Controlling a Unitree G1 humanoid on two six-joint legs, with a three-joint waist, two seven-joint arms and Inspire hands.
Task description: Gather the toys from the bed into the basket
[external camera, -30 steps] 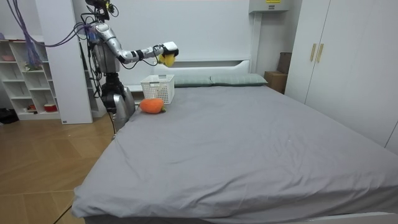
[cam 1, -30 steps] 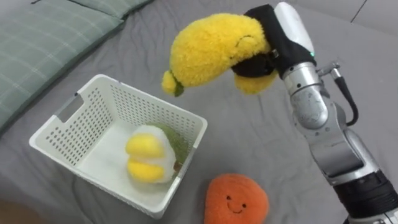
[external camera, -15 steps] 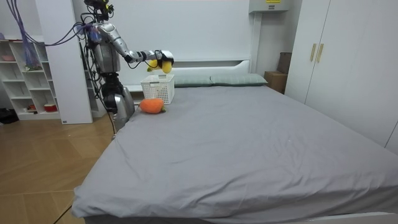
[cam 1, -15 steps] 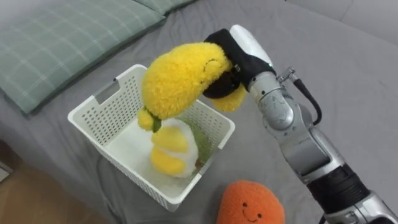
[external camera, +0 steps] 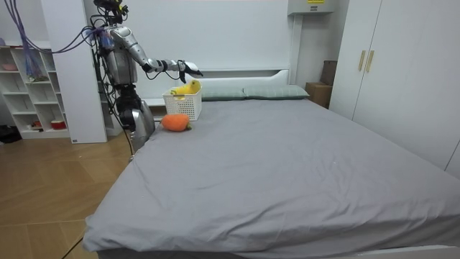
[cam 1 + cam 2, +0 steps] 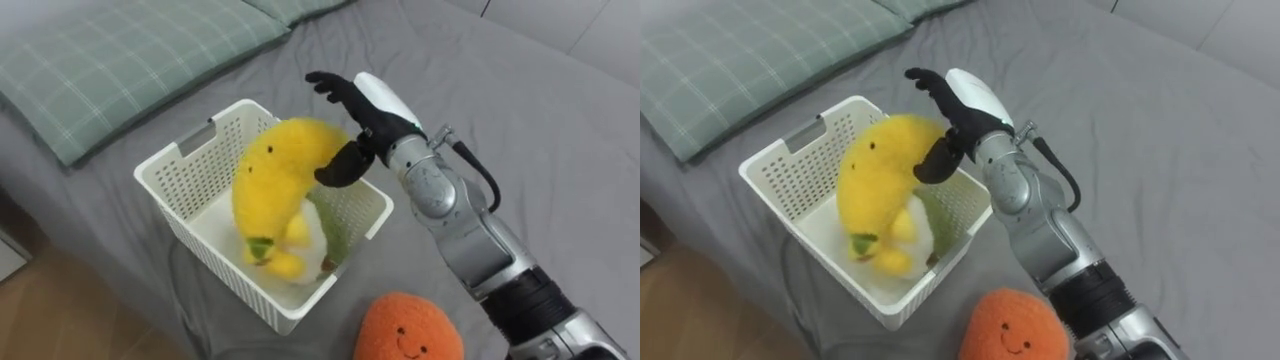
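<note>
Yellow plush banana (image 6: 275,190): dropping stem-down into the white perforated basket (image 6: 185,180), over another plush toy, evidently let go for collection. Right hand (image 6: 372,105): spread wide, empty, poised above the basket's right rim. Orange plush (image 6: 410,330): uncollected on the grey bed (image 6: 520,120), near side.

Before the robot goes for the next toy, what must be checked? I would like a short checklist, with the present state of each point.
1. Right hand open, fingers not curled round a toy: ok.
2. Banana plush in the white basket: not yet, it is still dropping in, its upper end above the rim.
3. Basket upright on the bed: ok.
4. Orange plush collected: not ok, it lies on the bed beside the basket.
5. Room in the basket for the orange plush: cannot tell.
</note>
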